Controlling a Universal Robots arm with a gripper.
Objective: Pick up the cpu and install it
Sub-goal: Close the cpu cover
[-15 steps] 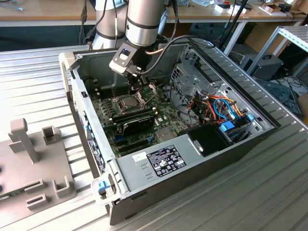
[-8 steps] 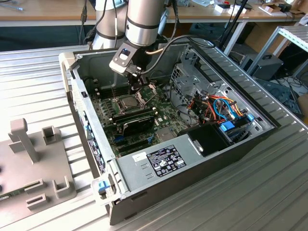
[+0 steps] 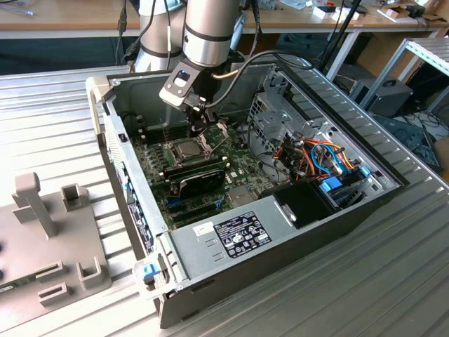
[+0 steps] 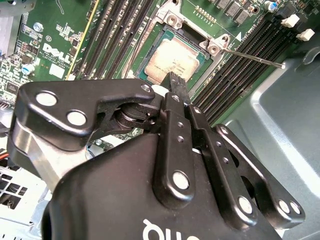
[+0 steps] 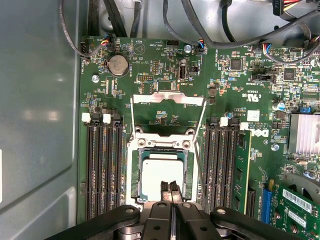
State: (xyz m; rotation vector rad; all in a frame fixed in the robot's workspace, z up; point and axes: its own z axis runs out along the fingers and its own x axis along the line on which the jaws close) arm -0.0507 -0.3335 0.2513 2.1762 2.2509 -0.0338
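First wrist view: hand (image 5: 170,186) low over the cpu (image 5: 159,170) in its socket (image 5: 162,144), fingers (image 5: 164,193) together, empty.

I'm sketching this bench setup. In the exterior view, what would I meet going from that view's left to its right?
Grey plastic stand → computer case's side wall → cpu sitting in its socket on the green board → bundle of coloured cables.
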